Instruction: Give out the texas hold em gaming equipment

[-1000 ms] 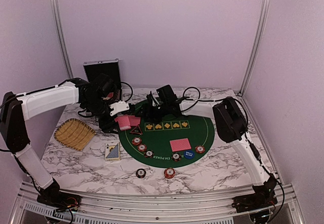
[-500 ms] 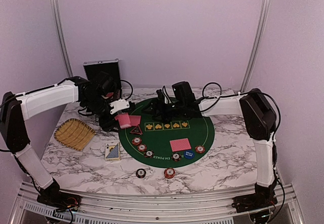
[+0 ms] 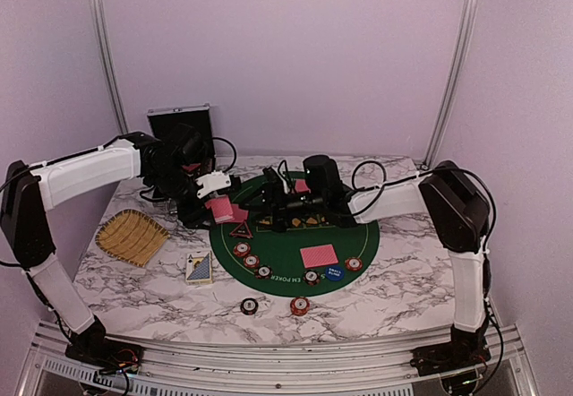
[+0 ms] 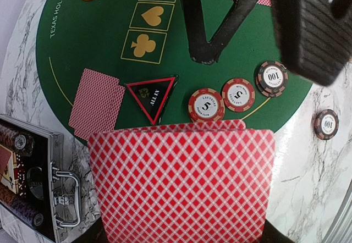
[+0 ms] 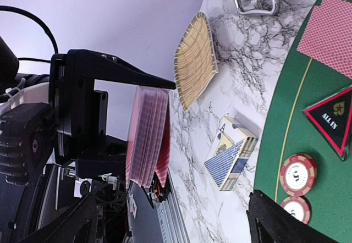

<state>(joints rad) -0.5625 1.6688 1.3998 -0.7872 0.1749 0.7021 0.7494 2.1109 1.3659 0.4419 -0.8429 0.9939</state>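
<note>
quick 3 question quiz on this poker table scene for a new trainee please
1. True or false: the left gripper is shut on the stack of red-backed playing cards.
2. The dark triangular red-edged marker lies on: A the round green felt mat; B the yellow woven straw tray; C the silver metal case.
3. Fill in: the right gripper has its jaws ____.
Key: 1 true; 2 A; 3 open.

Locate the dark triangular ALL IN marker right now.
In the top view the triangular marker lies at the left edge of the green mat, between a face-down red card and the row of chips.
</note>
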